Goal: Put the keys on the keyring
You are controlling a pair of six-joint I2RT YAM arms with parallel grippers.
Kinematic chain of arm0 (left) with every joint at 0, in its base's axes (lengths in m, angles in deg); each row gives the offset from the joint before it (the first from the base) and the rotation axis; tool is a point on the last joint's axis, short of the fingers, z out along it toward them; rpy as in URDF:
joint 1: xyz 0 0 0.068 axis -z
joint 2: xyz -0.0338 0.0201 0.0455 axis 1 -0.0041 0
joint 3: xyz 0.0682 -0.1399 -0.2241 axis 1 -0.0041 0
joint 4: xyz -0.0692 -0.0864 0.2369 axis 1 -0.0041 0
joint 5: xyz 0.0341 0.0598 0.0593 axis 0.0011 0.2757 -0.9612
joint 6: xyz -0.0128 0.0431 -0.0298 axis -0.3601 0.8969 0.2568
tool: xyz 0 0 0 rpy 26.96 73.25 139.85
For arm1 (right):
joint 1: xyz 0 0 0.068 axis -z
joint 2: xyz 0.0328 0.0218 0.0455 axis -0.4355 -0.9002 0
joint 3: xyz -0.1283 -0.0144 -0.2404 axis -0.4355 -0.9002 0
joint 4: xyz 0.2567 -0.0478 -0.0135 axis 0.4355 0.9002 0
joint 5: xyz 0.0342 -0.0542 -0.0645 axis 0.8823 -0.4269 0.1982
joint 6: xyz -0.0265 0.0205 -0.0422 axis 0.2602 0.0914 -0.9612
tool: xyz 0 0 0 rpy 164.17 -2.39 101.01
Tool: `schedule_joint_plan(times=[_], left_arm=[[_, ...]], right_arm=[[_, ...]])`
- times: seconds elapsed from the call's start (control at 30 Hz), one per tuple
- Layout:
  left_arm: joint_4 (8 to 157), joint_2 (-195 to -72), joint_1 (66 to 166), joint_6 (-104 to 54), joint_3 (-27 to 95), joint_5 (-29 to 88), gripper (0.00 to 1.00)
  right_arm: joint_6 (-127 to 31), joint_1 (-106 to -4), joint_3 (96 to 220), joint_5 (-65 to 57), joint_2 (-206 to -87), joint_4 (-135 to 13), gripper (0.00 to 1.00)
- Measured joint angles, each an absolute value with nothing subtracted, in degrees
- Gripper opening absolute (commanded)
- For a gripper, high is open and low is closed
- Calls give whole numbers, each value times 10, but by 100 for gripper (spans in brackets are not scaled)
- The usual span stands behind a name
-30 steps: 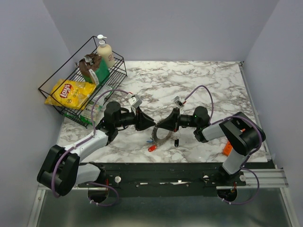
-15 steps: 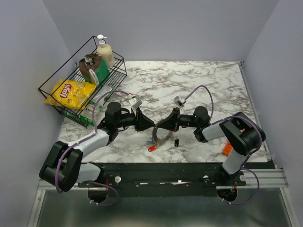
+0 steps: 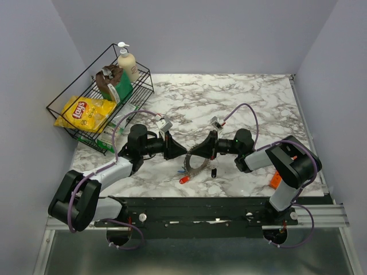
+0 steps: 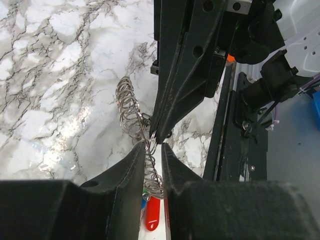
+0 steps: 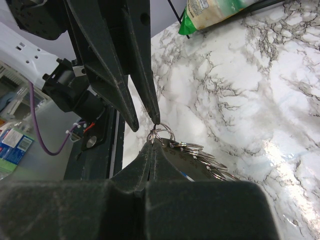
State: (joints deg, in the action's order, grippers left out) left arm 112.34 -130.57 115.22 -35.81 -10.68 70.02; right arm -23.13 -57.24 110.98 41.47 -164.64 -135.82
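The keyring (image 3: 195, 164), a silvery hoop strung with many small rings, hangs between my two grippers just above the marble. My right gripper (image 3: 196, 153) is shut on its top edge (image 5: 161, 134). My left gripper (image 3: 182, 150) faces it tip to tip with its jaws a narrow gap apart. The ring's coils (image 4: 131, 112) run through that gap, and one left fingertip (image 5: 155, 118) touches the top loop. A red-headed key (image 4: 151, 218) hangs at the ring's lower end and also shows in the top view (image 3: 184, 179). A black-headed key (image 3: 213, 171) lies beside the ring.
A wire basket (image 3: 64, 118) at the back left holds a chips bag, a soap bottle and snack packs. A flat orange piece (image 3: 275, 181) lies by the right arm's base. The table's front rail (image 3: 218, 201) runs close below the grippers.
The left arm shifted slightly a second ago. Both grippers and the keyring have stayed where they were since.
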Motion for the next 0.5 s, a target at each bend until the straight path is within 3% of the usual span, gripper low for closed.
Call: schedule_joint_plan(times=[0.1,0.3,0.5], left_arm=[[1123,-1313,1152,-357,-107,700,30],[1114,-1297,1150,-355,-107,700,42],[1110,-1263,1150,-356,-107,700,39]], right_arm=[[-231,-572,1110,415,-1646,-1358,1],[-231,-573,1110,415,-1646,-1358,1],[-231,-573,1110,415,-1646,-1358,1]])
